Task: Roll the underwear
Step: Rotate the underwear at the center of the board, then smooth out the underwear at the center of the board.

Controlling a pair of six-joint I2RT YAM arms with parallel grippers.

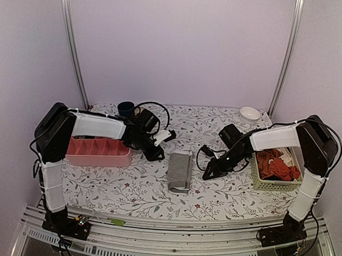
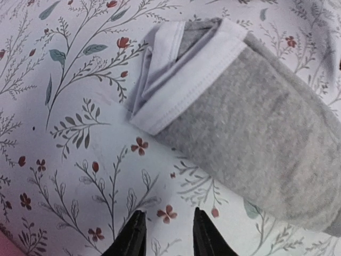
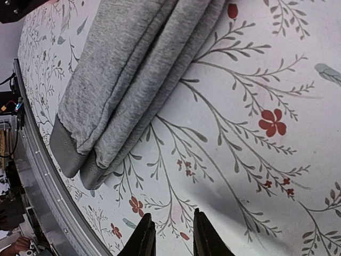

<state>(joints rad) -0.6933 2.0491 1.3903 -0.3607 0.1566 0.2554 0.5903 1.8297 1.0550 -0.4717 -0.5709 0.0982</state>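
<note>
Left gripper [image 2: 168, 234]: jaws a narrow gap apart, gripping nothing, over bare floral tablecloth [image 2: 80, 133] just left of the underwear [image 2: 250, 122]. Right gripper [image 3: 169, 237]: jaws likewise slightly parted and empty, just right of the underwear. It lies folded into a long grey strip between both grippers, dark waistband toward the arm bases. A pink tray [image 1: 97, 153] sits farther left of it, a basket [image 1: 270, 186] of orange-red garments [image 1: 276, 165] farther right

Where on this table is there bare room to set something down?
Bare: the near strip in front of the tray and underwear; the far stretch left of the bowl. Crowded: either side of the underwear, where the left tool and right tool are, and by the basket.
</note>
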